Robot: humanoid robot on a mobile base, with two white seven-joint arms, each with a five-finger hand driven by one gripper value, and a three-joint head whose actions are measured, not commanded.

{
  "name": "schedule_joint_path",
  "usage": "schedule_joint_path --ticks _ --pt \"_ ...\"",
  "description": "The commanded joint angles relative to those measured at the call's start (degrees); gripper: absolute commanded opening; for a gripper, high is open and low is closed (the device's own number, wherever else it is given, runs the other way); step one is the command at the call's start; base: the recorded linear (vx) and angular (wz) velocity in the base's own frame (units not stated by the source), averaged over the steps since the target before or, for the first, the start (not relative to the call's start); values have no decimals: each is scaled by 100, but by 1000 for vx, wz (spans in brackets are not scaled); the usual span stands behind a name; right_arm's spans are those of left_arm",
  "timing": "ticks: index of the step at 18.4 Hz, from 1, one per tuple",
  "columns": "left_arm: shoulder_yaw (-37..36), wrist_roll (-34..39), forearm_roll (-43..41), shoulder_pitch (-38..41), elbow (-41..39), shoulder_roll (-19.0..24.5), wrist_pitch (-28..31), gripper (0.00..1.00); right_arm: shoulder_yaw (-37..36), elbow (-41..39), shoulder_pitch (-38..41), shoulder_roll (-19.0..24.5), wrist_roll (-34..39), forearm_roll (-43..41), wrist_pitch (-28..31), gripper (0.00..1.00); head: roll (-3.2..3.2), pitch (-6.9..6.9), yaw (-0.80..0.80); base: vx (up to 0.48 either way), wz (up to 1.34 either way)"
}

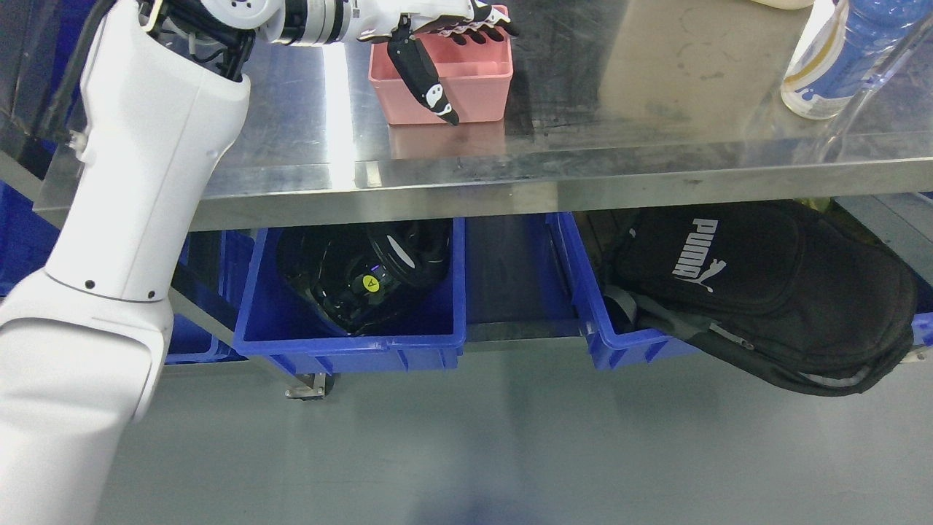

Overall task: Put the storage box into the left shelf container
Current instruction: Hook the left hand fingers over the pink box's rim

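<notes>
Grasp stage: left hand reaches over the pink storage box on the steel table, thumb against its front wall, fingers over the rim, apparently gripping. Next: lift, then lower into the left blue container below.

A workshop or lab: steel table, blue bins beneath (one holding a backpack), grey floor.

bottle cut off at top, backpack partly under table — dark
</notes>
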Motion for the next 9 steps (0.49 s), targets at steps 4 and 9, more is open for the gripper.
schedule_joint_path --ticks 4,9 --pt "-165 -58 -138 -27 849 -248 -3 86 -1 -100 -18 -100 18 -123 -4 100 0 0 0 0 0" --pt "380 -49 -94 -194 753 -266 -3 87 -1 -100 -26 -100 18 -123 -4 100 0 0 0 0 0"
